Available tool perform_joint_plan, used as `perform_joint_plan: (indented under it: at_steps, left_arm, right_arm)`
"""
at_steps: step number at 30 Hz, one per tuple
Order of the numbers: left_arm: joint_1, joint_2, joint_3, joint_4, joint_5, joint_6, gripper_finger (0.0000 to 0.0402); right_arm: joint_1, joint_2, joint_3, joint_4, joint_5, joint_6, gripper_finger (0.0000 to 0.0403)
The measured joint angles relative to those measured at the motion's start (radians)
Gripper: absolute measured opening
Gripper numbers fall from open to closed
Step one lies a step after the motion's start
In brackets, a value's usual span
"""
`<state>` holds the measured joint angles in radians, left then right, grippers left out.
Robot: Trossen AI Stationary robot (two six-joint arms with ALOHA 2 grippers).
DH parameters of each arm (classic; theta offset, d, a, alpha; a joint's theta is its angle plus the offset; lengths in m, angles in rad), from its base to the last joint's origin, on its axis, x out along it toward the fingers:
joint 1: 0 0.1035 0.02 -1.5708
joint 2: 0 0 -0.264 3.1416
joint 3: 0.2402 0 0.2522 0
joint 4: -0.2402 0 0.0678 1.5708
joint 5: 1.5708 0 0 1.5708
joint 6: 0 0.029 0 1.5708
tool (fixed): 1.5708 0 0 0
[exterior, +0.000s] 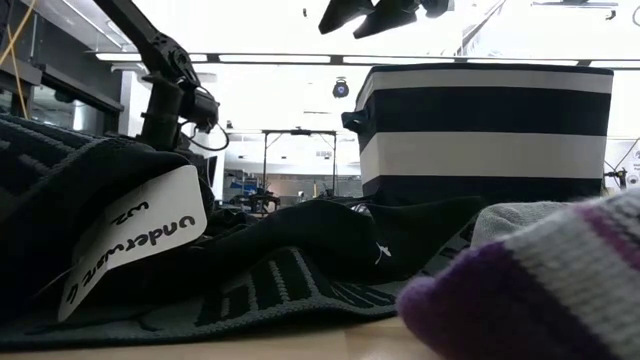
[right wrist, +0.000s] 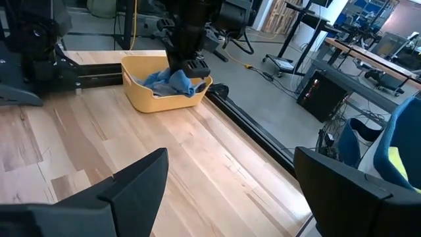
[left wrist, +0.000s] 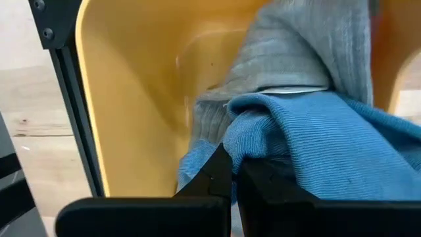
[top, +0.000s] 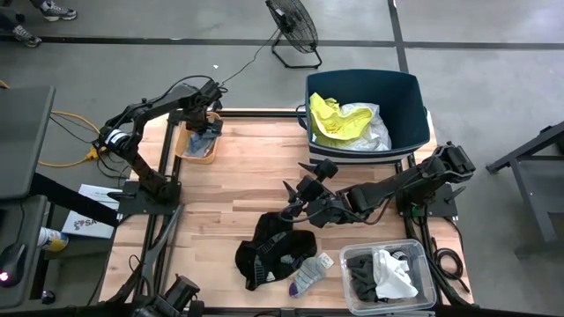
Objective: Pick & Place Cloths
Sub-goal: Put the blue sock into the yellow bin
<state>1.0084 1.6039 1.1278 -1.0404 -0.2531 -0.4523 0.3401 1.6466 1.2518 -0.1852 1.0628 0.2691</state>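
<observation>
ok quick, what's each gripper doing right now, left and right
left gripper: shut, down in the yellow tray against the blue cloth; a grip cannot be told.
right gripper: open, holding nothing, above the table.

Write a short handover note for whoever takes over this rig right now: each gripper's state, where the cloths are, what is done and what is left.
Left gripper: shut, down in the orange tray on the blue-grey cloth.
Right gripper: open, empty, above mid-table.
Done: neon yellow cloth and a white one lie in the navy tub.
Left: black garment and striped sock on the table; more cloths in the clear bin.
</observation>
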Motion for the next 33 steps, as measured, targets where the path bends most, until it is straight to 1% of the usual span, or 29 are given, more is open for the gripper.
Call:
perform_joint_plan:
  at_steps: [4, 7, 12, 18, 21, 23, 25, 28, 31, 33]
  left_arm:
    - [0.0, 0.0, 0.0, 0.005, 0.0, 0.006, 0.0011]
    - [0.0, 0.0, 0.0, -0.001, 0.0, 0.016, 0.0039]
    - [-0.001, -0.01, 0.0, -0.026, -0.006, 0.037, 0.0105]
    - [-0.001, -0.058, 0.011, -0.039, 0.005, 0.057, 0.0194]
    - [-0.001, -0.092, 0.029, -0.05, 0.007, 0.06, 0.0228]
    - [-0.001, -0.111, 0.045, -0.062, 0.014, 0.063, 0.0241]
    - [-0.003, -0.133, 0.056, -0.07, 0.019, 0.063, 0.0246]
    - [-0.034, -0.165, 0.058, -0.036, 0.08, 0.095, 0.0239]
    - [-0.083, -0.173, 0.058, 0.017, 0.204, 0.147, 0.0209]
    - [-0.121, -0.174, 0.059, 0.052, 0.256, 0.159, 0.0176]
  right_arm:
    - [0.0, 0.0, 0.0, 0.0, -0.007, 0.0, 0.032]
    - [0.0, 0.0, 0.0, -0.001, -0.023, 0.0, 0.032]
    - [0.0, 0.0, 0.0, -0.001, -0.023, -0.001, 0.032]
    - [0.0, 0.0, 0.0, 0.0, -0.023, -0.002, 0.032]
    - [0.0, 0.0, 0.0, -0.001, -0.023, -0.003, 0.032]
    - [0.0, 0.0, 0.0, 0.0, -0.023, -0.003, 0.032]
    - [0.0, 0.0, 0.0, -0.001, -0.023, -0.003, 0.032]
    - [0.0, 0.0, 0.0, -0.001, -0.023, -0.003, 0.032]
    - [0.0, 0.0, 0.0, 0.0, -0.023, -0.003, 0.032]
    - [0.0, 0.0, 0.0, -0.001, -0.023, -0.003, 0.032]
